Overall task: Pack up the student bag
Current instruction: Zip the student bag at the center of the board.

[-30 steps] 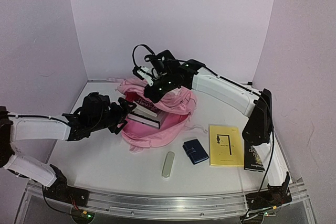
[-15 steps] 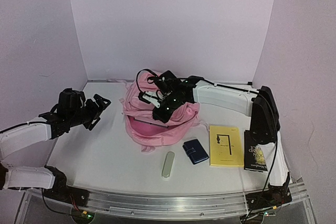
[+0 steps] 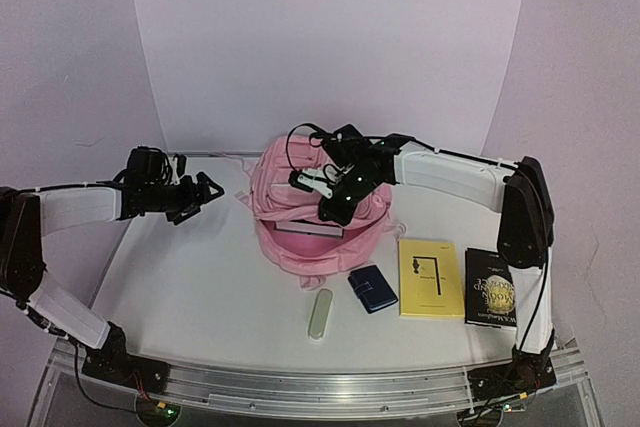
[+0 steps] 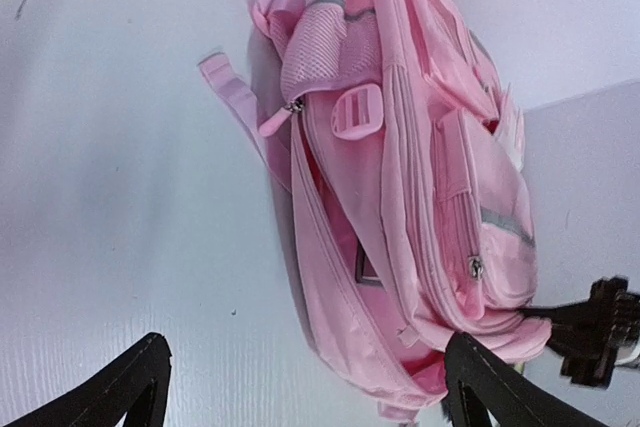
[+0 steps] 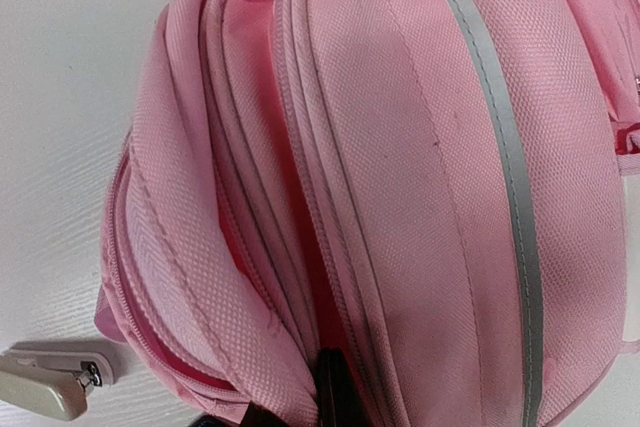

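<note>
The right gripper [image 3: 335, 205] is clenching on fabric at the open mouth of the student bag [image 3: 285, 182]. The bag is lying mid-way across the table [image 3: 200, 287], toward the back wall. At its 9 o'clock the left gripper [image 3: 203, 195] is hanging released, jaws spread, well apart from it. A stapler [image 3: 320, 314] is lying at the bag's 6 o'clock, a blue case [image 3: 372, 288] at 5, and a yellow book [image 3: 431, 277] and a black book [image 3: 490, 287] at 4.

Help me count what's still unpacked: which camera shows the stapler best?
Top external: the stapler lies whole on the table in front of the student bag. Right wrist catches only one end, cut by the frame edge; left wrist misses it.
</note>
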{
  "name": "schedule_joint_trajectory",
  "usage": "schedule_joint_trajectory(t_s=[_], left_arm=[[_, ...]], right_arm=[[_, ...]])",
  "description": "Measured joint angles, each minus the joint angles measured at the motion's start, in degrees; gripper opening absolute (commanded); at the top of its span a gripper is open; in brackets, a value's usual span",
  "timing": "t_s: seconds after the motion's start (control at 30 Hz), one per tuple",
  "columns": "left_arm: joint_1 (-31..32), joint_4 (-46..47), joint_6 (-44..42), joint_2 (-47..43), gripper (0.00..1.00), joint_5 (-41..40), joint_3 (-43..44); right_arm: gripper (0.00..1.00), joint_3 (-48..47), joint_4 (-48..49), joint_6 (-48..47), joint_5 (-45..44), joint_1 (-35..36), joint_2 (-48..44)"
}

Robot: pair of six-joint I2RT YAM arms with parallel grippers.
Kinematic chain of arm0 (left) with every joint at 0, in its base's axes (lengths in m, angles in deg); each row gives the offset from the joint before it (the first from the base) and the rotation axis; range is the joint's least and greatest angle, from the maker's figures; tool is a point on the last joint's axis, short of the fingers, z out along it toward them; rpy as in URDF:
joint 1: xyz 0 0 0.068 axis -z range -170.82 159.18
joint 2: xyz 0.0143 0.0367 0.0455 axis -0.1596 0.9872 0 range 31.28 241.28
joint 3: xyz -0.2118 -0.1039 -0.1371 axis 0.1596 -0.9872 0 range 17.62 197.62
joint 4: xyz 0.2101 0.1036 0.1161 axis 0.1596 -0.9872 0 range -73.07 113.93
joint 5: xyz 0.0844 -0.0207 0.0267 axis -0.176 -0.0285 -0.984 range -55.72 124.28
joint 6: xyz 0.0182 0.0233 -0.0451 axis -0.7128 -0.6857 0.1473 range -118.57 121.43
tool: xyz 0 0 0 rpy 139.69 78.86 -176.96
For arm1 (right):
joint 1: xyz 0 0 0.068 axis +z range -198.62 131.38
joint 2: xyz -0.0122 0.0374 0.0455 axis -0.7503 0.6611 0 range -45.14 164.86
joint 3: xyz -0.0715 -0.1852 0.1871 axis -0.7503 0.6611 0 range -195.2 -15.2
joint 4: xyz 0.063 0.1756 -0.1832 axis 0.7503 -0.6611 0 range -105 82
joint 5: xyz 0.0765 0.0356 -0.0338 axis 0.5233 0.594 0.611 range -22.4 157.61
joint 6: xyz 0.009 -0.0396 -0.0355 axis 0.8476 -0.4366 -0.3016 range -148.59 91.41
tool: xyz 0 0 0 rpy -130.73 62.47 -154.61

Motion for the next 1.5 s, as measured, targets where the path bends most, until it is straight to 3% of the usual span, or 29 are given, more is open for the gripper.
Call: schedule_joint_trajectory(t_s=[0.37, 0.53, 0.93, 1.5], left_arm=[[0.0, -2.7, -18.7, 19.0, 0.72, 3.1, 15.0], [0.0, -4.4, -24.1, 25.6, 0.65, 4.3, 20.6], [0.0, -8.3, -34.8, 37.6, 0.37, 11.2, 33.4], [0.0, -12.7, -45.9, 43.4, 0.37, 14.8, 38.4]], right_arm=[[0.02, 2.2, -0.6, -3.0, 0.3, -1.4, -1.0], [0.02, 2.6, -0.6, -3.0, 0.6, -1.6, -1.0], [0.03, 2.6, -0.8, -2.8, 1.1, -1.8, -1.0], [0.03, 2.6, -1.2, -2.6, 1.3, -1.9, -1.0]])
